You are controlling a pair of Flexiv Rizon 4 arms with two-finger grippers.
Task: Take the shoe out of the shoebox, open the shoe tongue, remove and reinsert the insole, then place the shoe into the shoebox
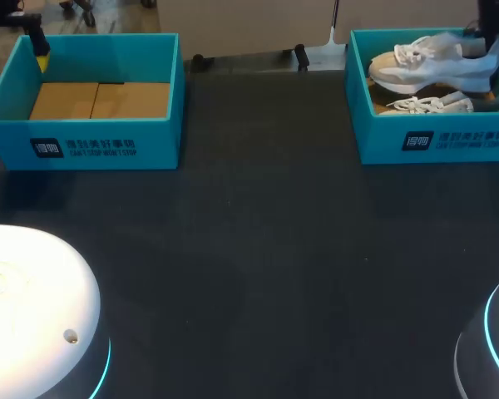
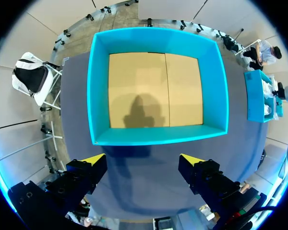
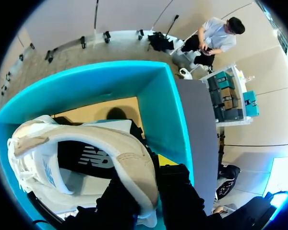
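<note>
A white and beige shoe (image 1: pixel 428 62) hangs tilted over the right teal shoebox (image 1: pixel 432 141). My right gripper (image 1: pixel 492 41) holds it at the heel. In the right wrist view the shoe (image 3: pixel 86 143) has its heel collar pinched in the right gripper (image 3: pixel 144 179), above the shoebox's inner wall (image 3: pixel 163 110). A second white shoe (image 1: pixel 428 105) lies in the same box. My left gripper (image 2: pixel 141 160) stands open above the near wall of the left teal shoebox (image 2: pixel 158 134), which shows only its cardboard floor. In the head view the left gripper (image 1: pixel 40 50) is at that box's (image 1: pixel 108 145) far left corner.
The dark table top (image 1: pixel 258 249) stretches between and in front of the two boxes. The white round bases of my arms sit at the front left (image 1: pixel 33 307) and front right (image 1: pixel 491 349) corners.
</note>
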